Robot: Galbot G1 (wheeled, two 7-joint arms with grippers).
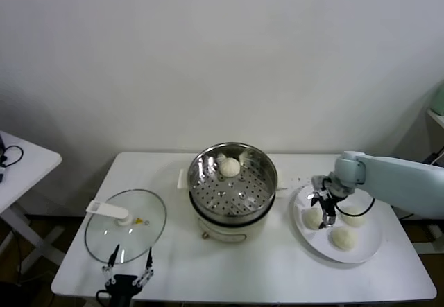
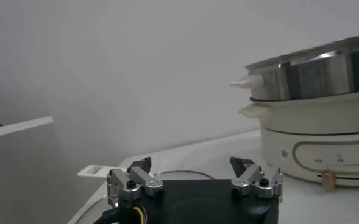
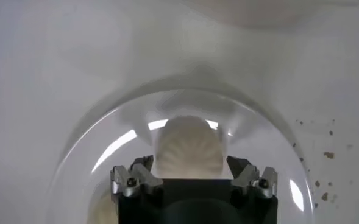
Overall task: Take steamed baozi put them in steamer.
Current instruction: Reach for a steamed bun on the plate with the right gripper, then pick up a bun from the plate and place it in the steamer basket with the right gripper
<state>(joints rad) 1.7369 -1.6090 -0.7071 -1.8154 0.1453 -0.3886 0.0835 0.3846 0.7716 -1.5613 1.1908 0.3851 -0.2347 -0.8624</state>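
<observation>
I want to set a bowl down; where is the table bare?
Bare: the front strip between lid and plate, before the steamer. Crowded: the right, where the right gripper straddles a baozi; left gripper hovers by the lid.

On the white counter (image 1: pixel 229 272) the steamer (image 1: pixel 233 179) stood at the middle with one bun (image 1: pixel 229 167) in its far side. The glass lid (image 1: pixel 125 225) lay to its left. The right gripper (image 1: pixel 325 208) hung over the plate (image 1: pixel 368 251), jaws apart around a bun (image 1: pixel 313 217); two more buns (image 1: pixel 344 238) lay near. The left gripper (image 1: pixel 129 265) waited at the near edge, jaws open, over the lid's rim.
</observation>
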